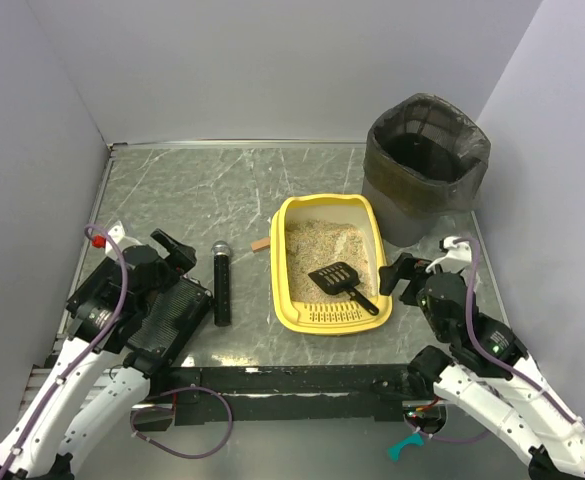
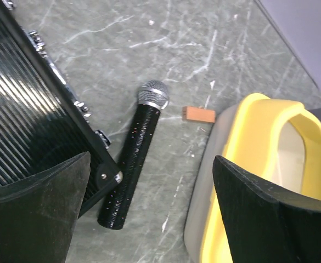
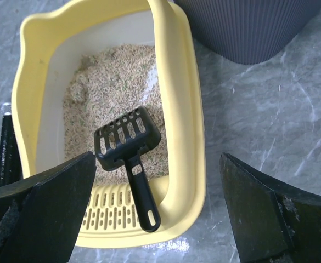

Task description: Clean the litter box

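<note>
A dark green marbled table (image 1: 202,190) sits boxed in by plain pale grey walls (image 1: 272,60) on the left, far and right sides. The shallow yellow plastic litter box (image 1: 279,270) lies near the middle of the table, slightly right of centre, between the two arms. The right gripper (image 1: 392,277) hovers just beside its near right corner with its jaws spread wide and nothing in them. The left gripper (image 1: 177,250) is further off to the left, jaws likewise wide apart and empty. The box is a rectangle with rounded corners, and its high rim dips towards the near end. Beige granular litter (image 3: 116,82) fills the far part, and a slotted grille (image 3: 113,205) spans the near end. A black plastic slotted scoop (image 3: 128,143) lies inside, head on the litter and handle across the grille. A dark grey ribbed round bin with a bag liner (image 1: 424,170) stands just beyond the box's far right corner. Left of the box lie a black handheld microphone with a silver mesh head (image 1: 221,283), a small orange-brown block (image 1: 262,243) and a black ribbed case (image 1: 167,315).
</note>
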### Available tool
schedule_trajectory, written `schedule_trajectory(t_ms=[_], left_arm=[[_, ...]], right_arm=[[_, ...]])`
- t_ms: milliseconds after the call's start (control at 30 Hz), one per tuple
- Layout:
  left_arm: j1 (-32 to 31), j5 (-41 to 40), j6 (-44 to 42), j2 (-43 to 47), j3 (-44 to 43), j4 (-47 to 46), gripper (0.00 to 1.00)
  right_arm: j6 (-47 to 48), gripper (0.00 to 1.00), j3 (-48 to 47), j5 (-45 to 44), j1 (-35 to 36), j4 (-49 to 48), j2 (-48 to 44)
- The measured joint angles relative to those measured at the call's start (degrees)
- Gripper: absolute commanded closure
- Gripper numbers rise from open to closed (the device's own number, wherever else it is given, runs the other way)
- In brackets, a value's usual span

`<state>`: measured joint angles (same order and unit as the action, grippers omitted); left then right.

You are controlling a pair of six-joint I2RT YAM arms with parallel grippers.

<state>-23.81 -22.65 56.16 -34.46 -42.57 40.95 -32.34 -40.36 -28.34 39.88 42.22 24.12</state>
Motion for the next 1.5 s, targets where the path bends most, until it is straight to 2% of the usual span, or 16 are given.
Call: schedule_trajectory(t_ms=[200, 433, 667, 833, 933, 1133, 1500], left_arm=[[0.0, 0.6, -0.2, 0.1, 0.0, -0.4, 0.03], [0.0, 3.1, -1.4, 0.1, 0.1, -1.9, 0.03], [0.0, 9.3, -4.0, -0.8, 1.3, -6.1, 0.03], [0.0, 14.6, -5.6, 0.5, 4.2, -9.3, 0.03], [0.0, 15.9, -5.9, 1.0, 4.7, -9.9, 0.03], [0.0, 15.9, -6.0, 0.8, 4.7, -9.9, 0.03], [0.0, 16.4, -6.2, -0.7, 4.7, -10.3, 0.03]], right_arm=[[1.6, 0.00, 0.2, 1.1, 0.0, -0.3, -3.4], [10.2, 0.00, 0.2, 13.4, 0.0, -3.1, -3.2], [16.5, 0.00, -0.2, 27.6, 0.0, -4.1, 10.2], [20.6, 0.06, -3.0, 34.1, 0.3, -4.8, 22.3], [22.8, 0.13, -4.6, 35.0, 0.7, -5.1, 28.5], [22.8, 0.16, -7.2, 31.0, 1.6, -2.6, 36.3], [16.9, 0.20, -9.2, 27.0, 2.0, 5.0, 37.4]])
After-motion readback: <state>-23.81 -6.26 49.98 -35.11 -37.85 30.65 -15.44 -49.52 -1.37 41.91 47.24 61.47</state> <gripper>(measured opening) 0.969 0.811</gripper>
